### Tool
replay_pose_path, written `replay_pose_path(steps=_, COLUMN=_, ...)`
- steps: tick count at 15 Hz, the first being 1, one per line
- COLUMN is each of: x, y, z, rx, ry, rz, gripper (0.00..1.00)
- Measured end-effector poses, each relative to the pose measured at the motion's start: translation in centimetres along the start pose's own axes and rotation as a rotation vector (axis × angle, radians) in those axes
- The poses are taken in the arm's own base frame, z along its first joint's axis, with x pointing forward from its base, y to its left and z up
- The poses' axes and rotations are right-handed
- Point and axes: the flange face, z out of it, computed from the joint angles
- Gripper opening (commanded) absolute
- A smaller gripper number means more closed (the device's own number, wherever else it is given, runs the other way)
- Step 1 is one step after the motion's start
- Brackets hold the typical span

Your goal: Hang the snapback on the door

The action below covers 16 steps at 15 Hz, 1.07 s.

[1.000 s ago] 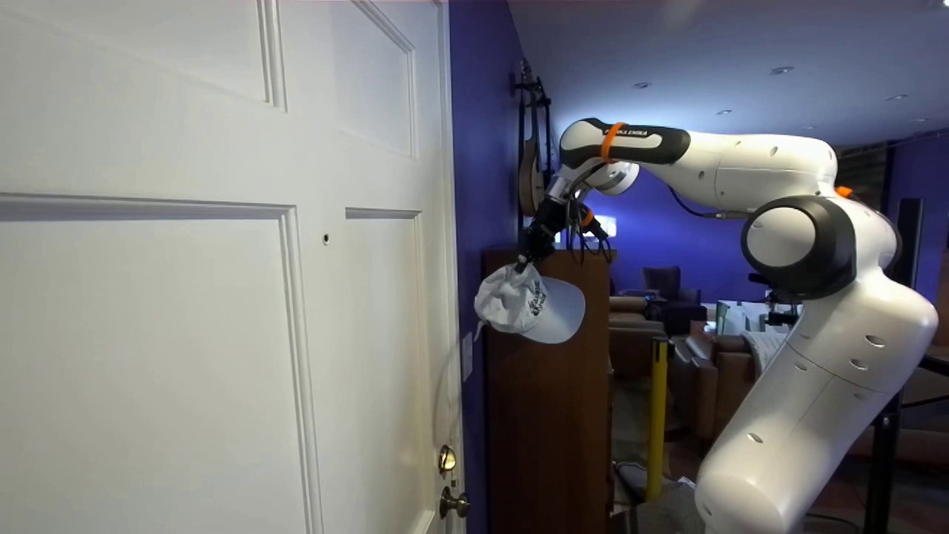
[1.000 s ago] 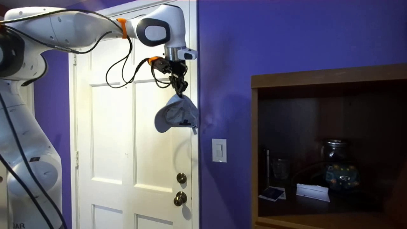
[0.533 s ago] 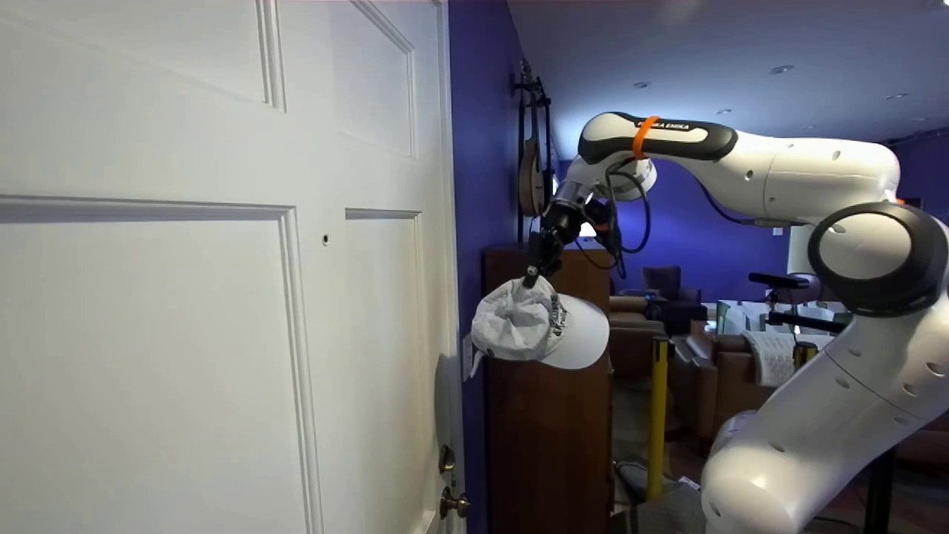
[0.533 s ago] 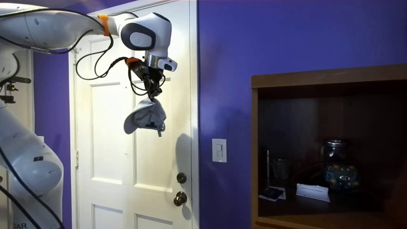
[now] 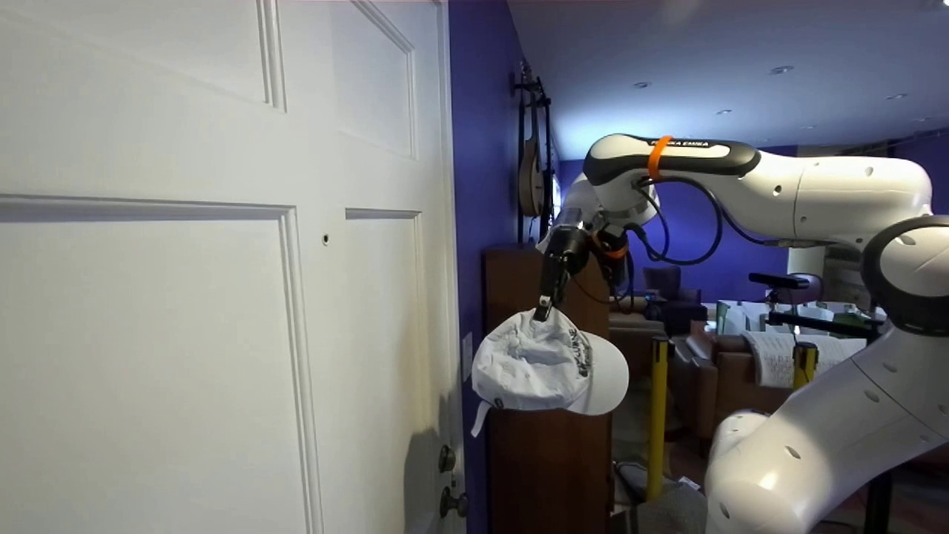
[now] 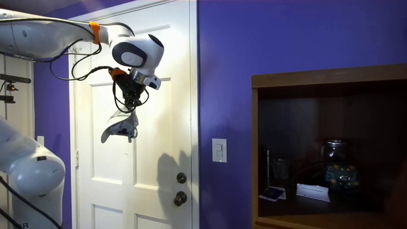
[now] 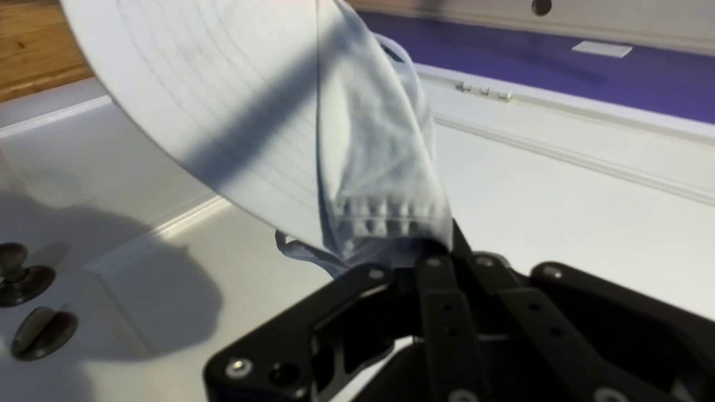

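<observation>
The snapback, a pale grey-white cap, hangs in the air in both exterior views [image 5: 530, 363] [image 6: 119, 122]. My gripper, in both exterior views [image 5: 543, 310] [image 6: 132, 105], is shut on the top of its crown. The brim points away from the door's latch side. In the wrist view, the snapback [image 7: 374, 139] fills the upper middle, and my gripper [image 7: 441, 251] pinches its cloth; the fingertips are partly hidden. The white panelled door [image 5: 148, 341] [image 6: 159, 130] [image 7: 586, 234] stands close by. The cap casts a shadow on it and looks apart from it.
A brass knob and lock [image 5: 454, 504] [image 6: 180, 198] [image 7: 22, 285] stick out low on the door. A brown cabinet [image 5: 549, 475] [image 6: 318, 75] stands beyond the purple wall with its light switch [image 6: 219, 150]. A yellow post [image 5: 657, 423] and brown sofas [image 5: 730, 378] lie behind.
My gripper has carried the snapback downward and away from the door's latch edge, across the front of the door. The shadow on the door has moved and grown. The grip is unchanged.
</observation>
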Motion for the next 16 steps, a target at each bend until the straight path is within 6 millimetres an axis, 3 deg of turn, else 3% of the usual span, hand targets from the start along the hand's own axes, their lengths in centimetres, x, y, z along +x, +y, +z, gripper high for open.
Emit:
replay_pose_path(steps=6, x=1.0, y=0.8, z=5.8, rx=0.065, ry=-0.158, rz=-0.153, gripper=0.01)
replay_pose_path(steps=16, x=5.7, y=-0.3, z=16.2, rx=0.092, ry=-0.397, rz=-0.431, gripper=0.03)
